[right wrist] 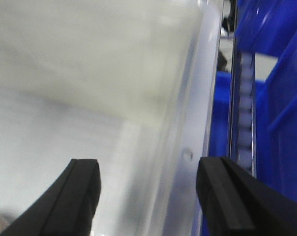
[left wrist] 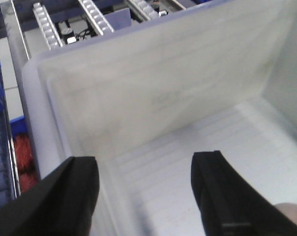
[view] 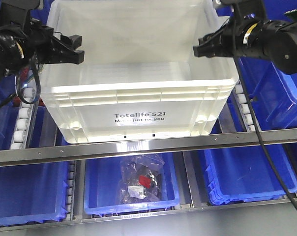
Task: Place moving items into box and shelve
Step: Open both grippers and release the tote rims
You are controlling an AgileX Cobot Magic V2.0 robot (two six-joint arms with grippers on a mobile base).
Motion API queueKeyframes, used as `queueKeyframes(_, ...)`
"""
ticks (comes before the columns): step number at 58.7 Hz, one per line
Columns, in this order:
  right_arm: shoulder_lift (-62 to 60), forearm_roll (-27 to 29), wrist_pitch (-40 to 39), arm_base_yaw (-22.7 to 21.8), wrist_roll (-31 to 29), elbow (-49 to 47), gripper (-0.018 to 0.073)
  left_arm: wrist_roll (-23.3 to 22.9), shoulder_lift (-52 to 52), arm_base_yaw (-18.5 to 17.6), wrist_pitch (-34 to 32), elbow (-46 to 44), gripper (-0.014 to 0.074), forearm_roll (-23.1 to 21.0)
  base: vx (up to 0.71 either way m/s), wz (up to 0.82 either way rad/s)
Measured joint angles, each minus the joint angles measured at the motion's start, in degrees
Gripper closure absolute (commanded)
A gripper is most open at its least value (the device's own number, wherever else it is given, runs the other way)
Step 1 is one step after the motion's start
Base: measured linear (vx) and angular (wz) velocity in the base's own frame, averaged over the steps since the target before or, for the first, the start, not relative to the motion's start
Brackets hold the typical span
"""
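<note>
The box (view: 138, 98), a large white crate printed "Totelife 521", sits on the shelf rollers. My left gripper (view: 75, 47) is open at its left wall and my right gripper (view: 200, 45) is open at its right wall. In the left wrist view the left gripper (left wrist: 144, 162) straddles the left rim of the box (left wrist: 163, 88), with one finger inside. A pinkish-tan rounded shape (left wrist: 292, 216), perhaps one of the moving items, peeks out behind that finger. In the right wrist view the right gripper (right wrist: 149, 167) straddles the right wall of the box (right wrist: 89, 64). The front view shows no balls.
A metal shelf rail (view: 148, 145) runs in front of the crate. Below it are blue bins; the middle bin (view: 97, 196) holds a clear bag with something red (view: 141, 182). More blue bins (view: 281, 93) stand to the right. Roller tracks (view: 23, 118) flank the crate.
</note>
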Motion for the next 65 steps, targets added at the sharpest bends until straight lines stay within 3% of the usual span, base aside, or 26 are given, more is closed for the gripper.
queueKeyframes(17, -3.5, 0.0, -2.0, 0.1, -0.1, -0.2, 0.0105, -0.1, -3.2, 0.0, -2.9, -0.2, 0.0072, 0.0, 0.00, 0.00)
queueKeyframes(26, -3.8, 0.1, 1.1, 0.1, 0.2, -0.2, 0.0286, -0.2, -4.7, 0.0, -2.1, -0.3, 0.0168, 0.0, 0.00, 0.00)
queueKeyframes(38, -4.0, 0.1, 3.0, 0.1, 0.3, -0.2, 0.0569, -0.2, -5.8, 0.0, -1.0, -0.3, 0.0458, 0.0, 0.00, 0.00)
queueKeyframes(43, -4.4, 0.1, 3.0, 0.1, 0.3, -0.2, 0.0571, -0.2, -6.0, 0.0, -0.9, -0.3, 0.0606, 0.0, 0.00, 0.00)
queueKeyframes(65, -6.1, 0.1, 3.0, 0.1, 0.3, -0.2, 0.0568, -0.2, -6.0, 0.0, -0.8, -0.3, 0.0603, 0.1, 0.00, 0.00)
